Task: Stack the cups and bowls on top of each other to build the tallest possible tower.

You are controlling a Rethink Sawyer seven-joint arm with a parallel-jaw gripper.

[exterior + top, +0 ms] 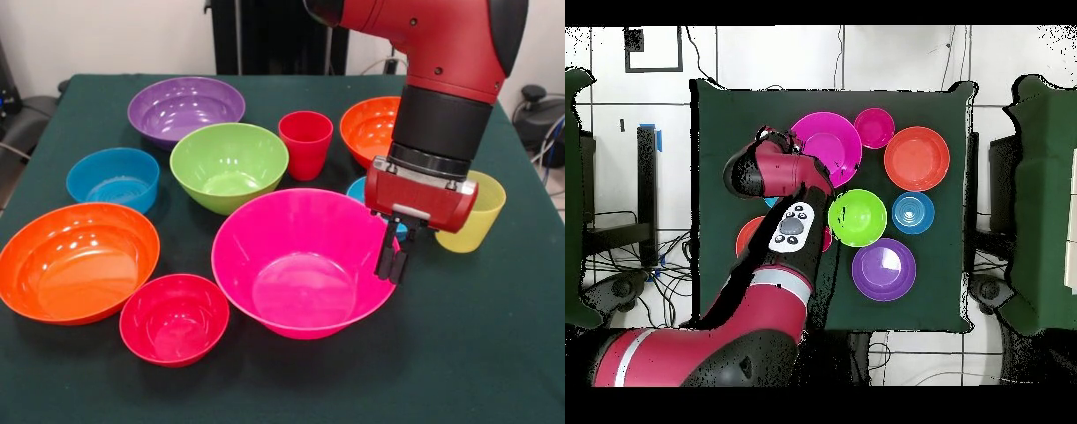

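Front view shows the gripper [393,261] hanging at the right rim of the big pink bowl [300,265], its two dark fingers [386,256] pressed close together with almost no gap, clenched and holding nothing. Their tips sit at the level of the pink rim, on its outer right side; whether they touch the rim I cannot tell.

Just behind the fingers, a small blue bowl [357,189] peeks out, mostly hidden by the gripper body. The translucent yellow cup [481,216] stands upright to the right of the gripper, partly covered by it. An orange bowl [371,128] lies farther back, partly hidden behind the arm. The red cup [306,143] stands upright between the green bowl [228,165] and that orange bowl.

Nothing is stacked: every bowl sits on its own on the green tabletop [494,353], open side up and empty. The purple bowl [185,108] is at the back left, a second blue bowl [113,178] at the left, a wide orange bowl [75,262] at the front left, and the small red-pink bowl [174,318] just beside it, between the orange and pink ones.

In the overhead view the arm [780,190] covers the cups and the bowls on its side of the tabletop.
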